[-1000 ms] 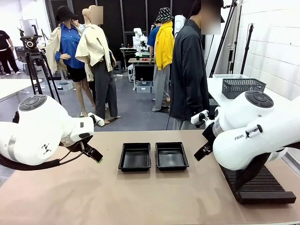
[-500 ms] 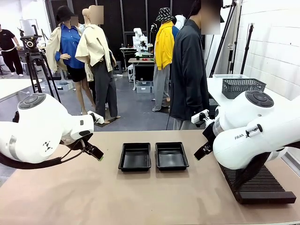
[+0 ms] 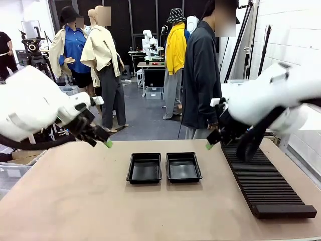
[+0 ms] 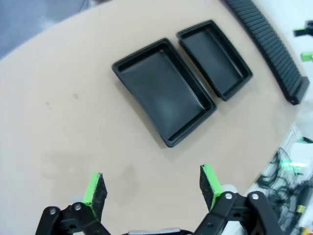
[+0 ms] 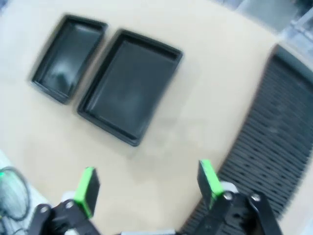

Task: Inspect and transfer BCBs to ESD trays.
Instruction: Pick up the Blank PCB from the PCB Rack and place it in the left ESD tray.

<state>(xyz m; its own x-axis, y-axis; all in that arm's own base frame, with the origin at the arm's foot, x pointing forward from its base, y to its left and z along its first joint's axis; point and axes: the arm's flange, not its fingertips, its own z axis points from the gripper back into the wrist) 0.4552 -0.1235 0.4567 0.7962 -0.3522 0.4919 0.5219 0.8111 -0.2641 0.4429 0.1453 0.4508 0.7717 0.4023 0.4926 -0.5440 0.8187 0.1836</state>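
On table, ESD trays lengthwise near-to-far

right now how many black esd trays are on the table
2. The left tray and the right tray lie side by side at mid-table, long sides nearly touching. The long ribbed rack to their right is not a tray. None looks hidden.

The ESD trays are seen to be moulded in smooth black plastic, and soft highlights are caught on the glossy floors. The worktop is finished in a matt, even beige. The rack is ribbed, black and duller. The arm shells are made of smooth, glossy white plastic.
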